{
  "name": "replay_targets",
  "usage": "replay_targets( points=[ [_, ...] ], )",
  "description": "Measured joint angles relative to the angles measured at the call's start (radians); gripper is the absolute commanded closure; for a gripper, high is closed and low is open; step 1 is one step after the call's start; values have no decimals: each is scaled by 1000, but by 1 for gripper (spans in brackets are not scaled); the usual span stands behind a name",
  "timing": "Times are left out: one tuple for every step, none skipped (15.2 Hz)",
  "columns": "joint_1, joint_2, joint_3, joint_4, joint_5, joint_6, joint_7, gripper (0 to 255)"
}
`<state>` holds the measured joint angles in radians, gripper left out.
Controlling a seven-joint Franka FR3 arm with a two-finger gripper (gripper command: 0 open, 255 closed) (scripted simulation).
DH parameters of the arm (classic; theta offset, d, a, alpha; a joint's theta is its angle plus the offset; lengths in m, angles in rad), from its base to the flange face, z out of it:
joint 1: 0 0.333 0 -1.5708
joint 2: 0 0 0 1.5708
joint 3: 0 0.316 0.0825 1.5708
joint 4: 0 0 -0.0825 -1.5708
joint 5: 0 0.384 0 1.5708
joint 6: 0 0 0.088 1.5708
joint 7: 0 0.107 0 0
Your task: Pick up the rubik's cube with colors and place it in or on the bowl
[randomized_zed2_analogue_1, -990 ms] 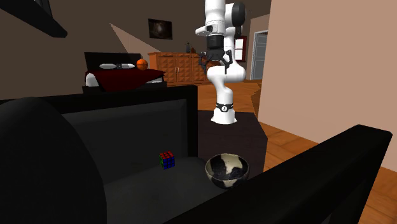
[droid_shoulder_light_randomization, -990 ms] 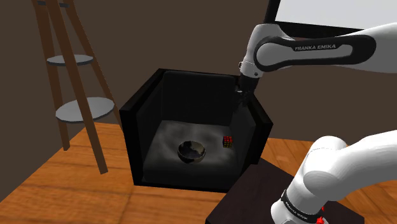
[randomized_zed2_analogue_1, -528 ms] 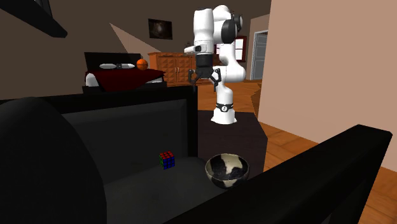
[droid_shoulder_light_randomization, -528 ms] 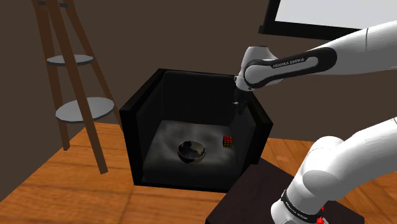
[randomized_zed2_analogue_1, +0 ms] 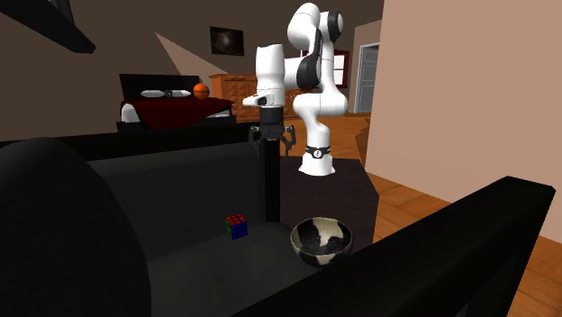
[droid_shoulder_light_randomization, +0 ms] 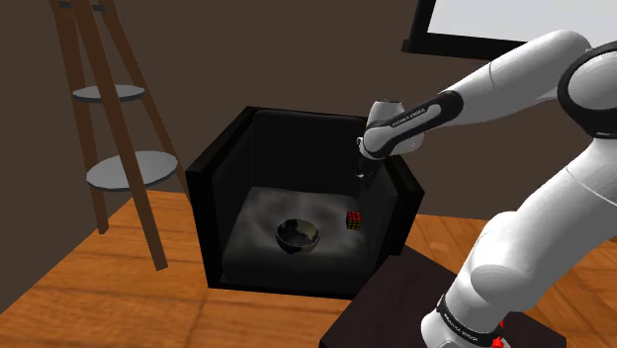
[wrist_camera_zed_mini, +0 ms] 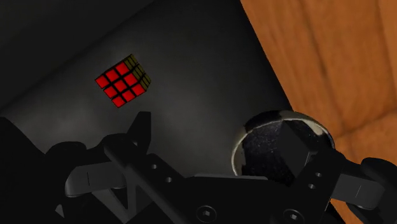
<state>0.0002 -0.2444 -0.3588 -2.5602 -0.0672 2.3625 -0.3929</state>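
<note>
Hiding part of the bowl (wrist_camera_zed_mini: pixel 254 127) in the wrist view, one finger of the gripper (wrist_camera_zed_mini: pixel 216 130) stands well apart from the other (nothing held). Forearm lettering is too small to read. The arm (droid_shoulder_light_randomization: pixel 494 84) reaches down over the black armchair (droid_shoulder_light_randomization: pixel 222 183); the rubik's cube (droid_shoulder_light_randomization: pixel 353 219) lies on its seat, near the bowl.

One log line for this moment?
phase: pre-grasp; black hand: open, empty; multicoloured rubik's cube: on black armchair seat; mottled round bowl: empty

One black finger (wrist_camera_zed_mini: pixel 298 151) covers part of the bowl (wrist_camera_zed_mini: pixel 259 153) in the wrist view — and the armchair's near arm (randomized_zed2_analogue_1: pixel 432 252) hides its lower edge in the second exterior view. The stand (droid_shoulder_light_randomization: pixel 388 308) is cut off by the shoulder view's bottom edge.
</note>
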Motion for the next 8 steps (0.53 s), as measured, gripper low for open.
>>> replay_targets(
  points=[
    [0, 45, -19, 8, 14, 34, -34, 0],
    [3, 86, -31, 20, 30, 61, -63, 0],
    [8, 123, -37, 29, 47, 86, -85, 0],
    [12, 167, -45, 42, 71, 113, -114, 0],
    [8, 202, -55, 52, 92, 135, -150, 0],
    [10, 250, -58, 66, 123, 163, -184, 0],
    [7, 295, -60, 85, 154, 183, -220, 0],
    [-1, 341, -60, 107, 187, 202, -260, 0]
  ],
)
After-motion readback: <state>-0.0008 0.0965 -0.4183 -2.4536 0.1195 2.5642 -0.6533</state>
